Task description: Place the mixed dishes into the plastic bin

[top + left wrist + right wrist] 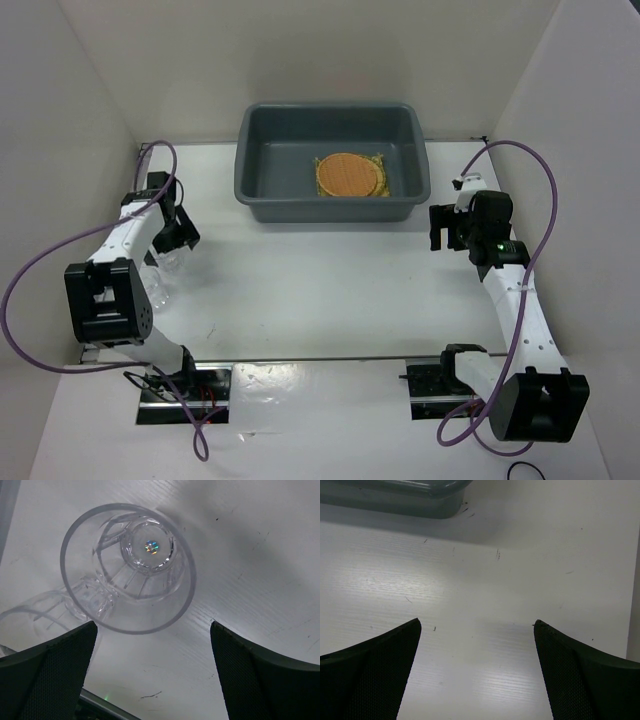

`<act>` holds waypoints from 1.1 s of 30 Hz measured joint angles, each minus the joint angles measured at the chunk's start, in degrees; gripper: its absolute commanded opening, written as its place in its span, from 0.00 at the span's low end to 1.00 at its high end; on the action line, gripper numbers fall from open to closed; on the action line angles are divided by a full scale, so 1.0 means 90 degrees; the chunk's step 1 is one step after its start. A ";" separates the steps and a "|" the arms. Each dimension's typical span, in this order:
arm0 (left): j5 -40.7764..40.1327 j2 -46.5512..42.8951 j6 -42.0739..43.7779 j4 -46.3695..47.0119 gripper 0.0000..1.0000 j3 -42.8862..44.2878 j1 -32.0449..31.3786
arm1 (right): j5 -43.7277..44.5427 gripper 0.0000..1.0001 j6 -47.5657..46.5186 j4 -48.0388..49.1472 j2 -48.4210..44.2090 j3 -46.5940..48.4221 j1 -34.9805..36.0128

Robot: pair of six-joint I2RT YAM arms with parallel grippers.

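left gripper (152, 626): wide open, empty, just short of upright clear glass cup (127, 567) on white table (260, 540) | second glass cup (30, 617): just beside the first | right gripper (476, 623): wide open, empty, above table near bin corner | grey-blue plastic bin (325, 208): far centre, holding orange-brown disc (346, 174) atop yellow woven mat (382, 176)

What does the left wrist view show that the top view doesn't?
Left wrist only: a look down into one clear glass cup to its base, a second cup close at its left. Top only: the grey bin holding the orange-brown disc on the yellow mat, plus the open right claw. Both: the open left claw by the cups on the white table; the top view shows the glass only faintly.
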 measured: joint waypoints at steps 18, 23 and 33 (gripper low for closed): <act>0.0940 0.0211 0.0136 -0.0155 0.99 0.1520 -0.0255 | 0.0000 0.98 0.0000 0.0000 0.0000 0.0000 -0.0019; 0.0935 0.0559 0.0177 -0.0087 0.99 0.1457 -0.0291 | 0.0000 0.98 0.0000 0.0000 0.0000 0.0000 -0.0019; 0.0767 0.1477 0.0578 0.0194 0.65 0.1219 -0.0136 | 0.0000 0.98 0.0000 0.0000 0.0002 0.0000 -0.0019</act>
